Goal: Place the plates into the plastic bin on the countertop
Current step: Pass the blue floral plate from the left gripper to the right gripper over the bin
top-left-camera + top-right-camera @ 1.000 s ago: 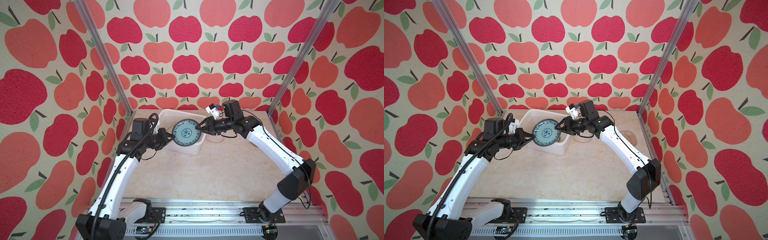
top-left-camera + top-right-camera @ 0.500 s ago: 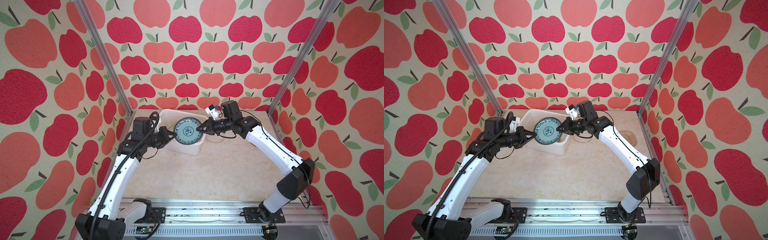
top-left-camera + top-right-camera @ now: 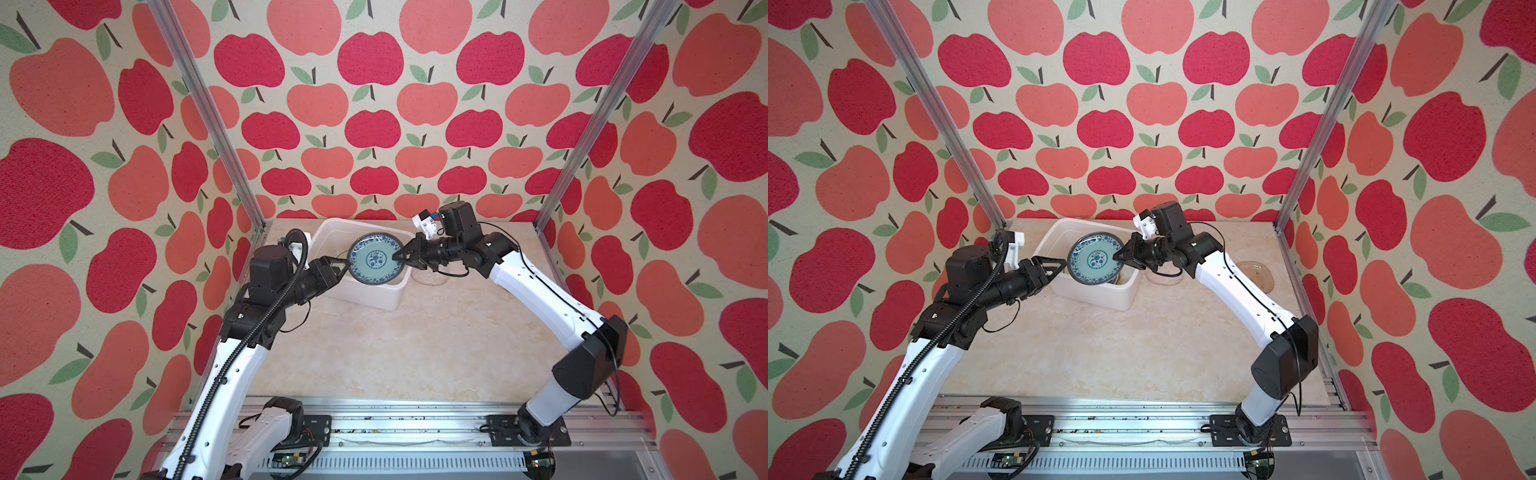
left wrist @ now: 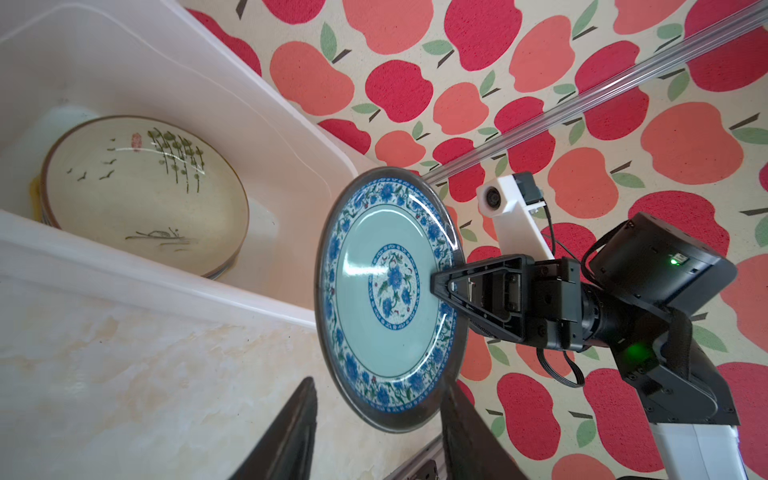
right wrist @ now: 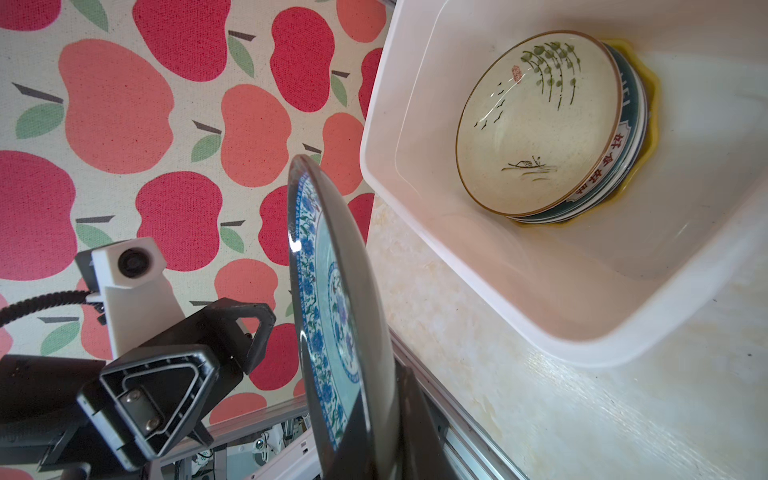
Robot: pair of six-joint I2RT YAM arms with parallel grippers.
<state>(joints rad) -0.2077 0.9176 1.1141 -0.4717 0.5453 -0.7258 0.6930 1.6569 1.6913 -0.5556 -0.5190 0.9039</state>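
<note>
Above the countertop (image 3: 415,345), the left gripper (image 3: 343,263) is standing open (jaws flanking the rim) beside the blue-patterned plate (image 3: 376,259). The right gripper (image 3: 397,256) is pinching its opposite rim, holding it tilted over the plastic bin (image 3: 365,297), where stacked plates (image 5: 536,124) are lying.

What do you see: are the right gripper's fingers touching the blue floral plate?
Touching. The left wrist view shows the right gripper clamped over the rim of the blue floral plate.

The beige marbled countertop (image 3: 415,340) carries the white plastic bin (image 3: 365,296) near its back edge. A clear glass plate (image 3: 430,277) lies just right of the bin, and a brownish glass plate (image 3: 1256,276) lies farther right.
</note>
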